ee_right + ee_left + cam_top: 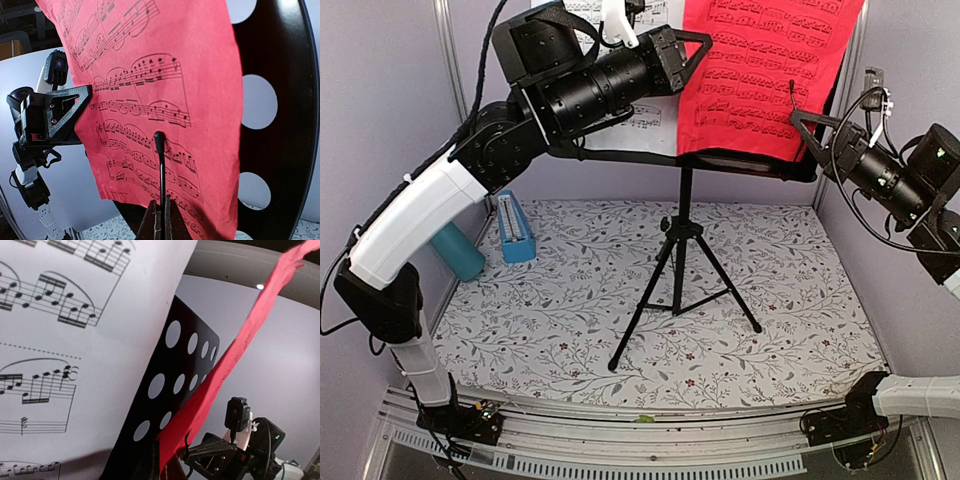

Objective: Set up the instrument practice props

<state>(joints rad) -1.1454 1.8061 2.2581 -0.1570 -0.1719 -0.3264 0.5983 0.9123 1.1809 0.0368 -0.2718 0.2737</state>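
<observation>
Red sheet [760, 70]: upper right, against stand desk [295, 150].
Your left claw [695, 55]: at its left edge, grip state unclear.
Your right claw [792, 102]: lower right edge, likewise unclear.

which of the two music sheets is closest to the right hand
The red sheet, on the right half of the stand, with the right hand at its lower right edge. The white sheet sits on the left half, farther away.
</observation>
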